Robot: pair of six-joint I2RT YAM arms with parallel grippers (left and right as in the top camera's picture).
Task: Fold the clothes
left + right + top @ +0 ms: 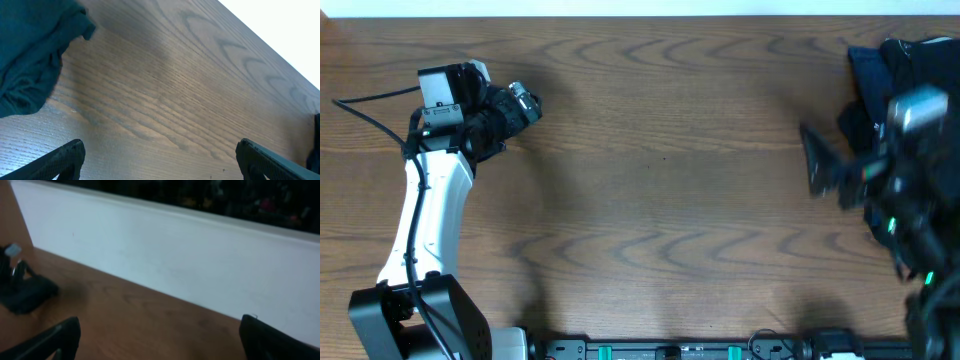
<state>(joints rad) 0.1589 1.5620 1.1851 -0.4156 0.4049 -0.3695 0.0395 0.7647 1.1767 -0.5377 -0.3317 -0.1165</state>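
Saw the clothes [872, 68] lying in an unfolded heap at the far right corner of the surface [660, 200], left fingers [62, 159] and right fingers [56, 339] spread wide, holding nothing, so folding not yet begun.

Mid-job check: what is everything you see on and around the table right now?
clothes: one pile, dark navy to black, far right corner of the table; number of garments unclear
table: one, brown wood, under everything
wall: one, white, along the table's far edge
left arm: one, white and black, left side; left tool open, empty
right arm: one, black, blurred, right side over the clothes; right tool open, empty
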